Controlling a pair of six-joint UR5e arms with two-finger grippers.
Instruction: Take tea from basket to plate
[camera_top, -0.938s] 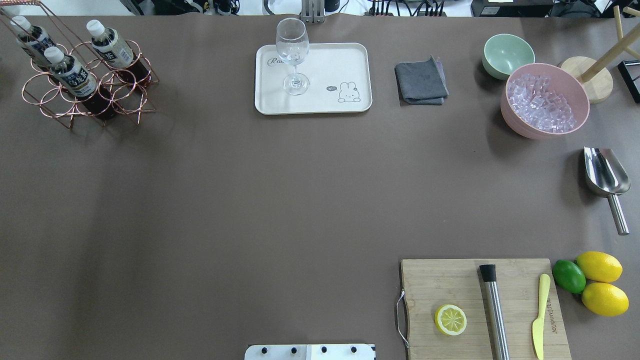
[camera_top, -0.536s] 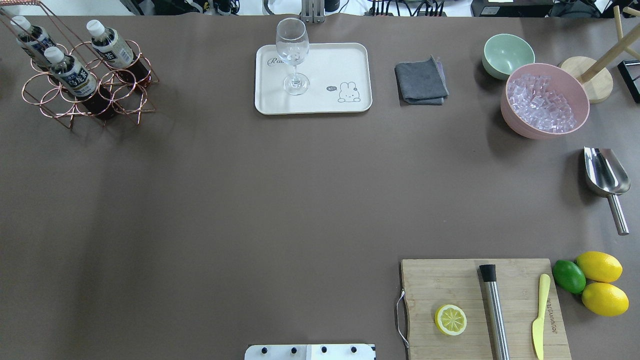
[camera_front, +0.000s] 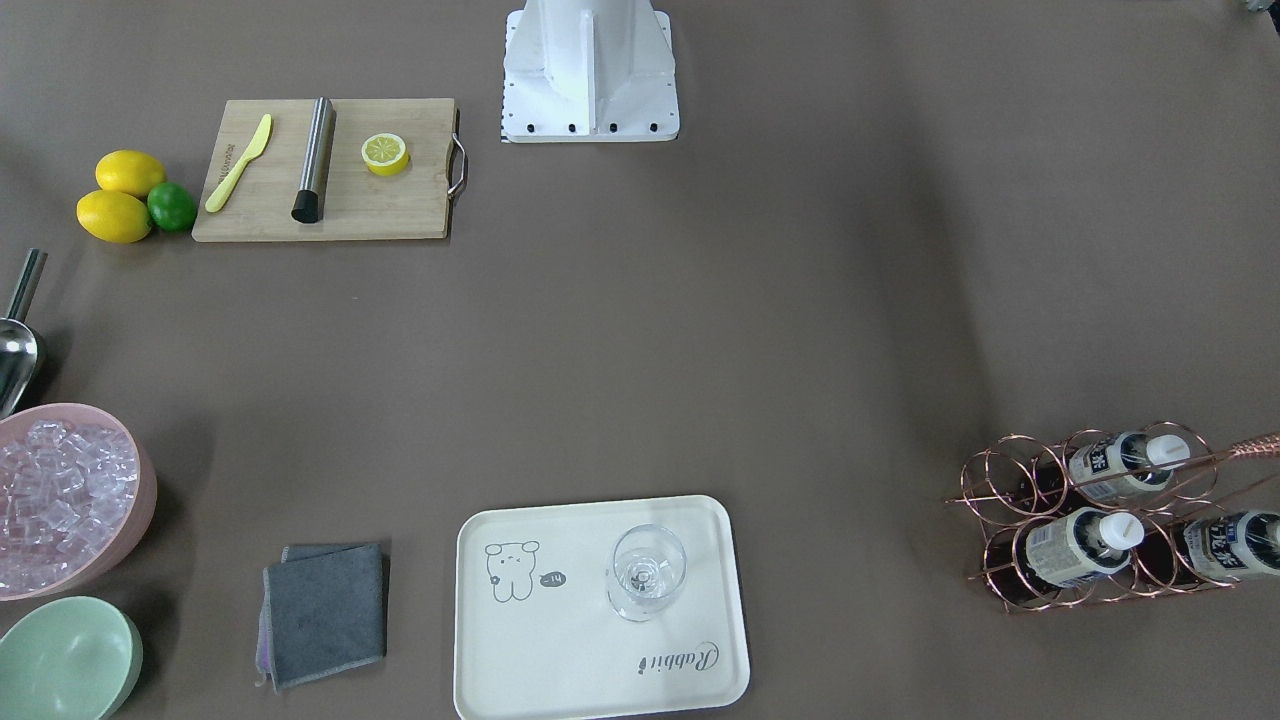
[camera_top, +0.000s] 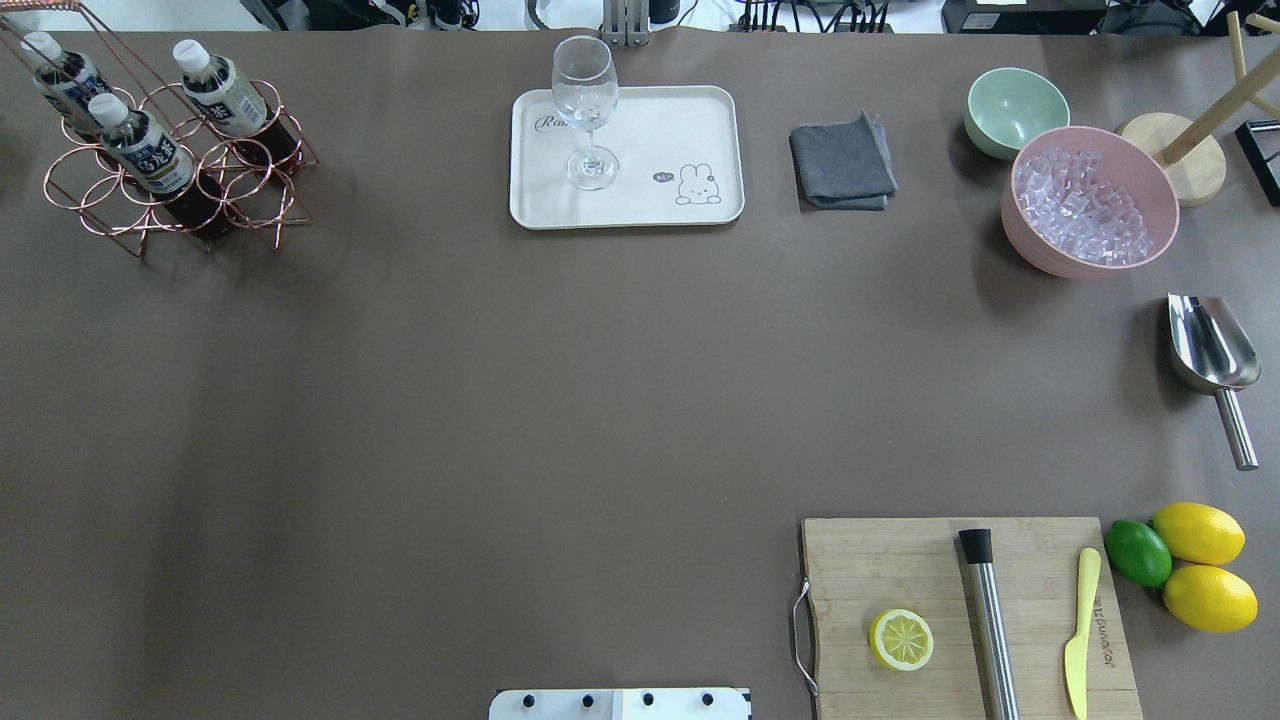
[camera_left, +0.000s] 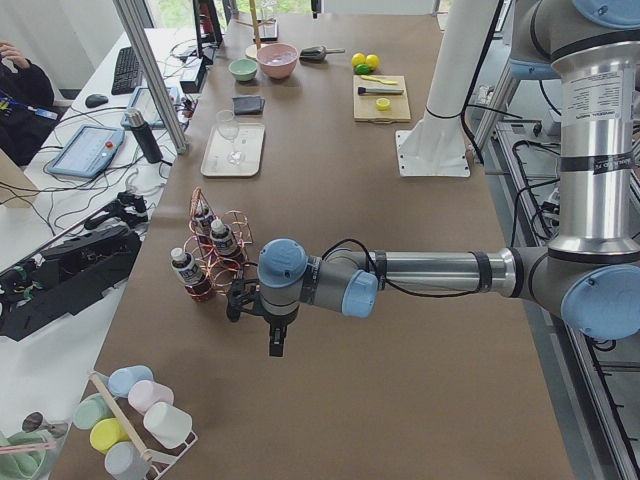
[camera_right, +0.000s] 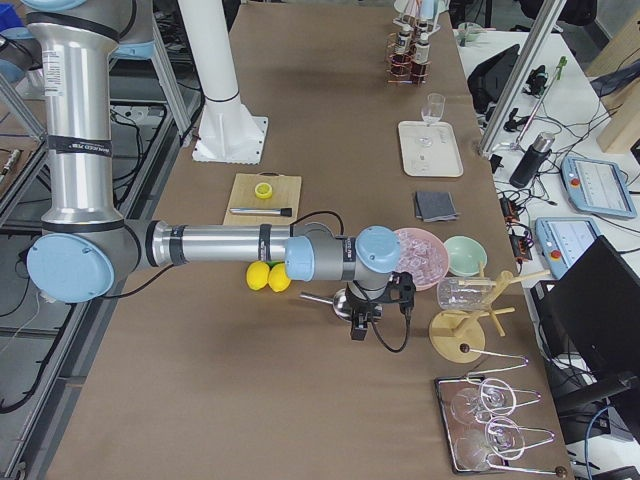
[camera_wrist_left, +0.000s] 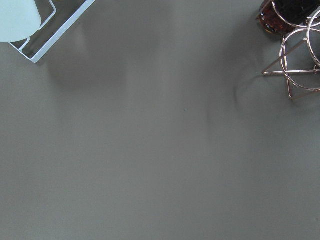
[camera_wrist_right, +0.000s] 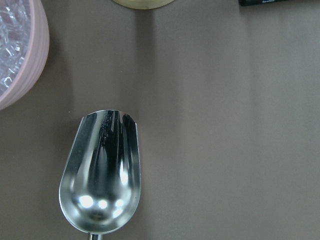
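Observation:
Three tea bottles stand in the copper wire basket (camera_top: 262, 205) at the table's far left: one in front (camera_top: 140, 148), one to its right (camera_top: 220, 90), one behind (camera_top: 62, 72). In the front-facing view the basket (camera_front: 1005, 490) is at the right. The cream plate (camera_top: 650, 195) (camera_front: 560, 660) holds only a clear stemmed glass (camera_top: 585, 100). My left gripper (camera_left: 277, 345) shows only in the exterior left view, low beside the basket (camera_left: 238, 262); I cannot tell if it is open. My right gripper (camera_right: 358, 328) shows only in the exterior right view, above the scoop; I cannot tell its state.
A grey cloth (camera_top: 842, 165), mint bowl (camera_top: 1015, 110) and pink bowl of ice (camera_top: 1090, 205) stand right of the plate. A steel scoop (camera_top: 1212, 350) (camera_wrist_right: 102, 175), cutting board (camera_top: 965, 610) and lemons (camera_top: 1200, 535) lie at the right. The basket's corner (camera_wrist_left: 300, 55) shows in the left wrist view.

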